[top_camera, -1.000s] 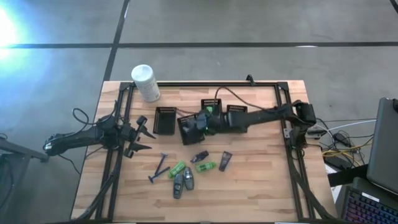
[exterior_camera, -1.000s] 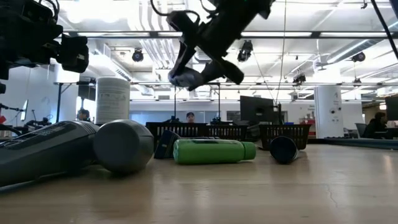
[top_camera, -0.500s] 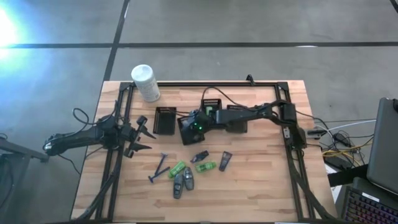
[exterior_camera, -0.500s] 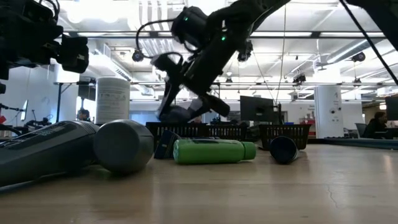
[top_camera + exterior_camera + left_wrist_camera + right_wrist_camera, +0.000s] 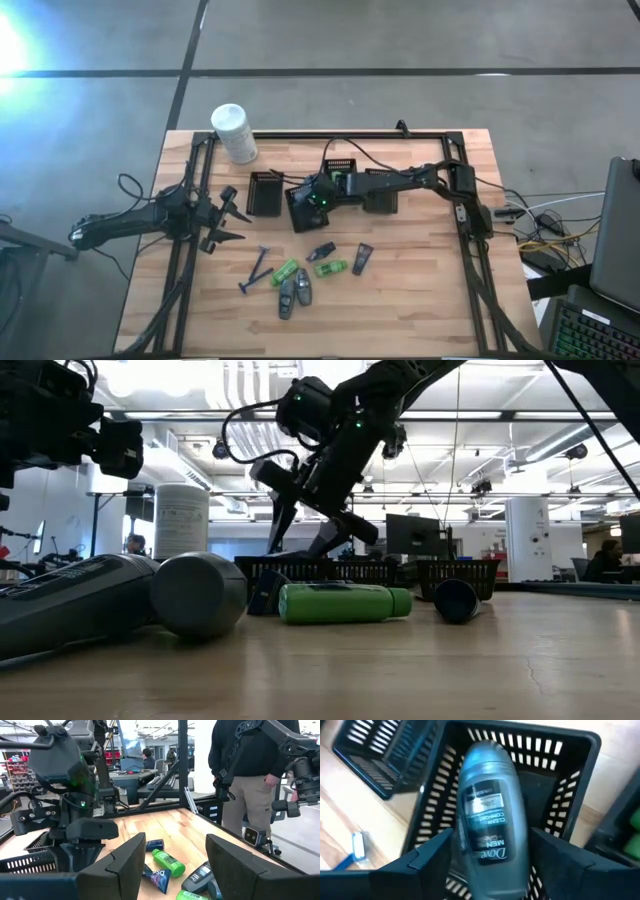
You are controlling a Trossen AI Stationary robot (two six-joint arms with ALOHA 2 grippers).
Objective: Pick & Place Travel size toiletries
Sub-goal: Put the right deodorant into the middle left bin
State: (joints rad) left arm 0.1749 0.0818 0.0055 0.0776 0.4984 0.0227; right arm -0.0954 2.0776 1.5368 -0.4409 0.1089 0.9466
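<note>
From the high view, the tabletop (image 5: 420, 300) is made of pale wooden planks with a black metal frame around it. The right end effector (image 5: 308, 203) is over a small black slatted basket (image 5: 301, 213) near the middle. The left end effector (image 5: 232, 213) waits at the left side, its fingers spread apart and empty. A white cylindrical canister (image 5: 233, 133) stands at the far left corner. In front of the baskets lie green bottles (image 5: 285, 272), grey oval bottles (image 5: 288, 297), a dark flat tube (image 5: 361, 259) and a thin blue razor (image 5: 255, 270), loosely scattered and pointing in different directions.

In the low view, the right end effector (image 5: 300, 538) hangs above the row of baskets (image 5: 330, 571) with its two fingers apart, pointing down. One green bottle (image 5: 345, 603) lies on its side, its long axis across the picture, cap to the right. A grey oval bottle (image 5: 120, 600) lies very close to the camera.

In the left wrist view, the two dark fingers (image 5: 127, 857) stand wide with nothing between them. Beyond them are a green bottle (image 5: 167, 861) and a dark tube (image 5: 156, 879) on the wood, and a person (image 5: 250, 775) stands behind the tabletop.

In the right wrist view, a smooth, glossy grey oval bottle (image 5: 490, 825) with a printed label is between the open fingers (image 5: 432, 852), inside the plastic slatted basket (image 5: 570, 795). I cannot tell if the fingers touch it. Its long axis runs away from the wrist, rounded end far.
</note>
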